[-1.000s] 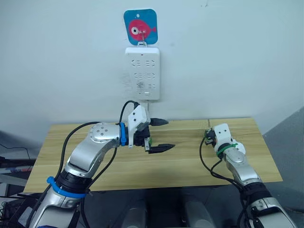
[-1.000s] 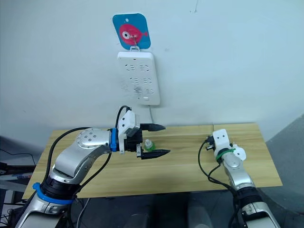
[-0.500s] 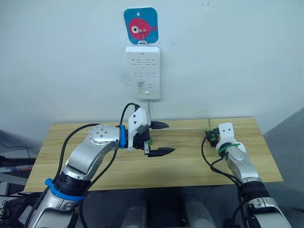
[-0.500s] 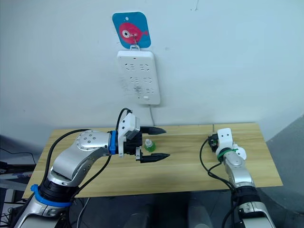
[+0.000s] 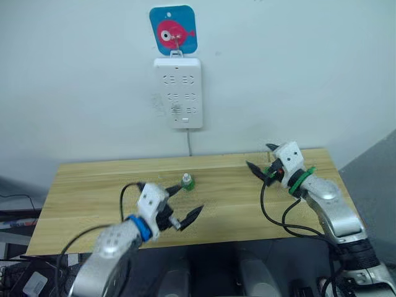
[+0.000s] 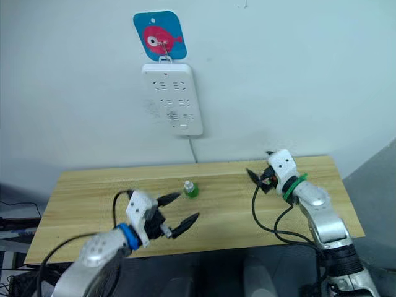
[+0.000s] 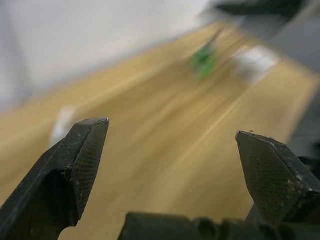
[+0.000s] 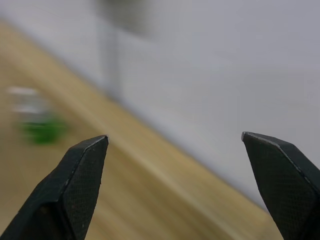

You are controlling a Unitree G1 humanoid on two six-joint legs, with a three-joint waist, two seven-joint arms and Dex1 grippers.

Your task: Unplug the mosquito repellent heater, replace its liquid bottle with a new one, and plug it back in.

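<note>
The new one, a small green bottle [image 5: 187, 181] with a white cap, stands upright on the wooden table [image 5: 93, 185] just left of its middle; it is a green blur [image 8: 39, 125] in the right wrist view. My left gripper [image 5: 183, 204] hovers open in front of and slightly below the bottle, apart from it, with nothing between its fingers [image 7: 85, 155]. My right gripper [image 5: 261, 159] is open and empty over the table's back right, pointing left toward the bottle. The mosquito repellent heater is a white blur on the table's right in the left wrist view.
A white power strip [image 5: 178, 93] hangs on the wall above the table under a blue card with a pink fish [image 5: 173, 30]. Its cord [image 5: 189, 143] drops behind the table. The floor falls away past the table's right edge [image 5: 343, 185].
The camera has shifted. My left gripper has dropped back from around the bottle toward the table's front. My right gripper has opened wide, risen and turned toward the left.
</note>
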